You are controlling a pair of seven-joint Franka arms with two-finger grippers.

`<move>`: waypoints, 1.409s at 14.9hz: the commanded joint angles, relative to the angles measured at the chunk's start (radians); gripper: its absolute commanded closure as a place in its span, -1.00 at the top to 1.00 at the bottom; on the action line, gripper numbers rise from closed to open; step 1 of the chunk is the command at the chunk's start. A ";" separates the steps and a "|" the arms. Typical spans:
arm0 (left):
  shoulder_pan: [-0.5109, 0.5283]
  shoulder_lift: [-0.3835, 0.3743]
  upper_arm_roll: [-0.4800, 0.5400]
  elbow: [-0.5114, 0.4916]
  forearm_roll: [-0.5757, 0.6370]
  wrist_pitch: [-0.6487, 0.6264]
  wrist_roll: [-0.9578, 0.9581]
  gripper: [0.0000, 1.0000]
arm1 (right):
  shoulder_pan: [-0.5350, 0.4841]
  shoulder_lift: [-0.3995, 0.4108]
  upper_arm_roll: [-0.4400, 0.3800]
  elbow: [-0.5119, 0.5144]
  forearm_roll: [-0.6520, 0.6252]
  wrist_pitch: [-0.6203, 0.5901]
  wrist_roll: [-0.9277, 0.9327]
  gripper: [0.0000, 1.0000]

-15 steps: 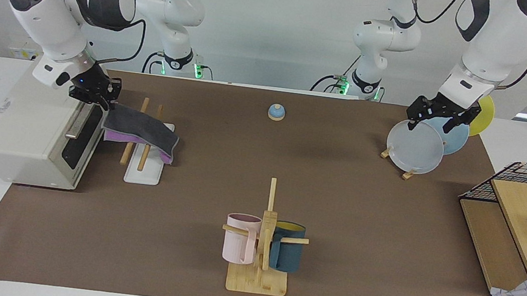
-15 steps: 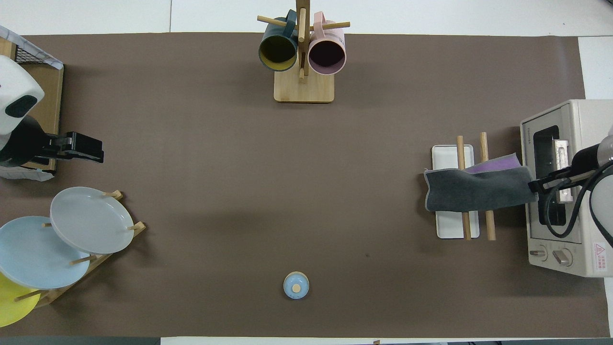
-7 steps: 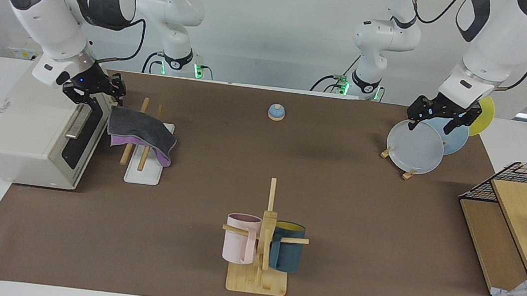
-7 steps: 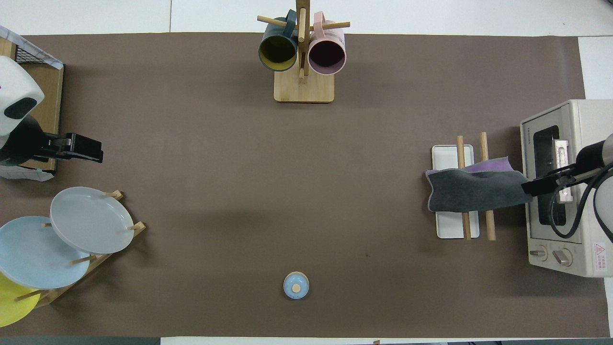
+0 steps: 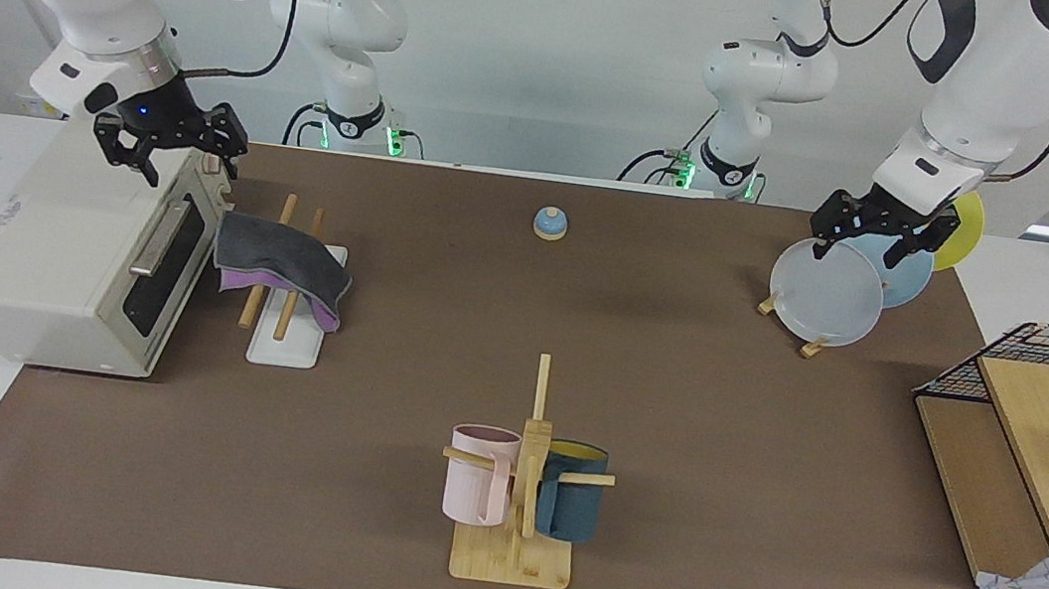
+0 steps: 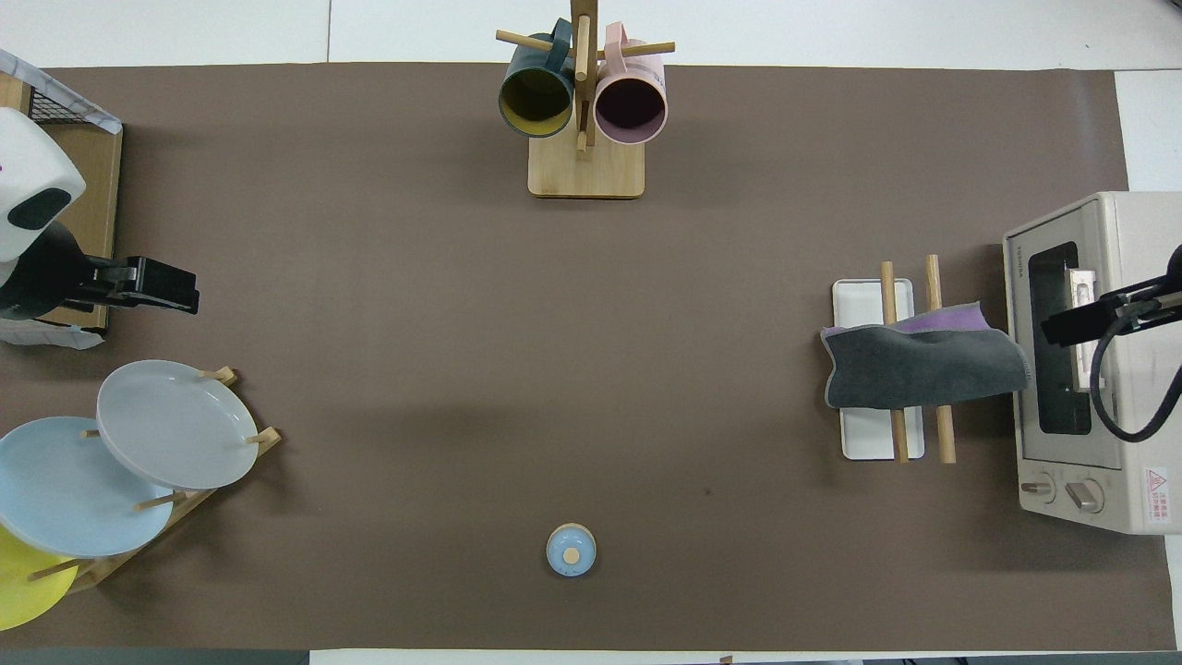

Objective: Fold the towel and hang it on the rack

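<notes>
Your right tool (image 5: 170,153) hovers released over the toaster oven (image 5: 68,264), the folded towel (image 5: 280,265) draped on the rack (image 5: 287,335) just beside it. Your left tool (image 5: 880,236) waits released above the plates (image 5: 827,292).

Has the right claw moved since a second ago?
Yes. The right claw has let go of the towel on the rack and risen; it is now open above the toaster oven.

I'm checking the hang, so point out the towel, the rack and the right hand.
towel (image 5: 281,257), facing view, on its dark grey top face.
rack (image 5: 283,345), facing view, on the bare white base.
right hand (image 5: 170,149), facing view, between its fingertips, over the toaster oven (image 5: 36,275).
</notes>
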 commanded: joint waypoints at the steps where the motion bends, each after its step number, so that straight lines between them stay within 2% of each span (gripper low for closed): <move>1: -0.004 -0.022 0.010 -0.027 -0.010 0.032 0.011 1.00 | 0.009 0.058 0.004 0.074 -0.031 -0.045 0.131 1.00; 10: -0.001 -0.024 0.010 -0.029 -0.010 0.018 0.009 1.00 | -0.005 0.072 -0.001 0.079 -0.021 -0.019 0.139 1.00; 21: -0.001 -0.024 0.010 -0.029 -0.010 0.020 0.009 1.00 | 0.012 0.065 -0.002 0.074 0.002 -0.045 0.140 1.00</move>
